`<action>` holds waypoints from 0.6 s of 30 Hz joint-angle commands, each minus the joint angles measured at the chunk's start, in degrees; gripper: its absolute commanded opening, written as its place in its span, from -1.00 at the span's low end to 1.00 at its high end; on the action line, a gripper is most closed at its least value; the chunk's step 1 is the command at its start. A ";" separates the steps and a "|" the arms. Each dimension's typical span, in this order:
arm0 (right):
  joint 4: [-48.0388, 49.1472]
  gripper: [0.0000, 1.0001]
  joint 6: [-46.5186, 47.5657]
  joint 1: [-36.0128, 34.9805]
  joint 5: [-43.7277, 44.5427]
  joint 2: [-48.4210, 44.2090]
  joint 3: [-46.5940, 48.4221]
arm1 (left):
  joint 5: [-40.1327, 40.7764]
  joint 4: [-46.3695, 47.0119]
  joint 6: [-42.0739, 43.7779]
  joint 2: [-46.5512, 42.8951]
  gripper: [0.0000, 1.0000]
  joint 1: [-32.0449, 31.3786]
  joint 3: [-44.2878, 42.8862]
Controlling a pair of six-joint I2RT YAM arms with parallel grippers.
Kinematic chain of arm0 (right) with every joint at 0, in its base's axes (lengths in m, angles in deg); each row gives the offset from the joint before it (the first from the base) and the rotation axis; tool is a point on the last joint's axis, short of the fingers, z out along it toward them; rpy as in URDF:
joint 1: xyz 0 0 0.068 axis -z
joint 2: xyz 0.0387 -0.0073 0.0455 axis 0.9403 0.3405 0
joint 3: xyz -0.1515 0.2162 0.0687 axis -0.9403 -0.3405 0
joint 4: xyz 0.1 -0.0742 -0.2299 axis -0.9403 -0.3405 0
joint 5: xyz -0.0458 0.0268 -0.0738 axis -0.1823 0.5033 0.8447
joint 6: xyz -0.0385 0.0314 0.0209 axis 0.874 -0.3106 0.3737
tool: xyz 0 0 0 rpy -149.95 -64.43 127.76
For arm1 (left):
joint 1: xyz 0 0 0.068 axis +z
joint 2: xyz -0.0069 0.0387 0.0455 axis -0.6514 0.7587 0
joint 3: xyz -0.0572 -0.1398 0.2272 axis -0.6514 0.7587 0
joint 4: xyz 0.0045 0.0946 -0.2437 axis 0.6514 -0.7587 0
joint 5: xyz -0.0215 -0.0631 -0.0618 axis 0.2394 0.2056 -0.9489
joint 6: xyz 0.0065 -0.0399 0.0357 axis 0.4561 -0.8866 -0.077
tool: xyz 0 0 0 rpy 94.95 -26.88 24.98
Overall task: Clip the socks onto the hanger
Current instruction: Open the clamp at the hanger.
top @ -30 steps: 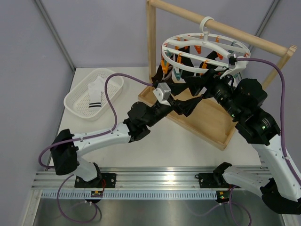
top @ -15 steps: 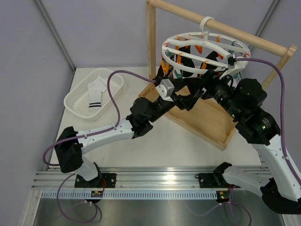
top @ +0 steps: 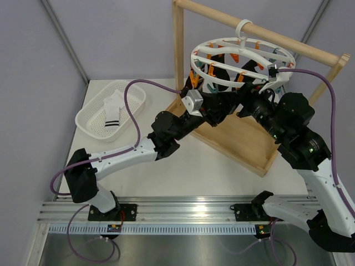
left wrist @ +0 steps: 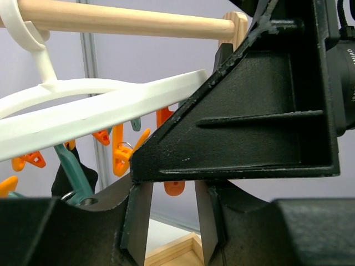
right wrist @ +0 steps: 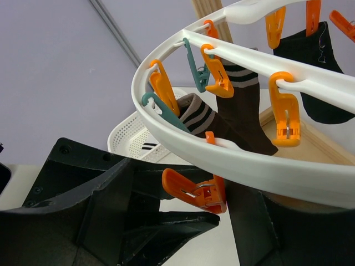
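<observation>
Under the hanger (right wrist: 260,163), dangling clips (right wrist: 285,108), hung socks (right wrist: 244,116) and the wooden post (top: 177,55) leave only narrow gaps for passing.

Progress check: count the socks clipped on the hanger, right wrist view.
3: brown striped sock by the left teal clip, dark striped sock beside it, black sock at upper right. Others may be hidden.

White hanger (right wrist: 266,166), orange and teal clips (right wrist: 285,108); brown striped socks (right wrist: 244,105); white, black-striped sock (top: 113,111), white basket (top: 83,119).
</observation>
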 commanded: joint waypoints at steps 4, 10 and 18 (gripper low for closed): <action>1.57 0.44 -1.16 0.33 -0.89 0.13 -0.04 | -1.77 2.01 -1.90 -0.55 -0.33 -0.24 -0.44; 2.10 0.43 -2.21 0.33 -1.68 0.49 0.04 | -0.90 2.09 -1.47 -0.82 0.04 -0.24 0.53; 2.19 0.43 -2.30 0.33 -1.94 0.66 0.13 | -0.11 -0.28 0.99 0.33 -0.06 -0.24 -0.61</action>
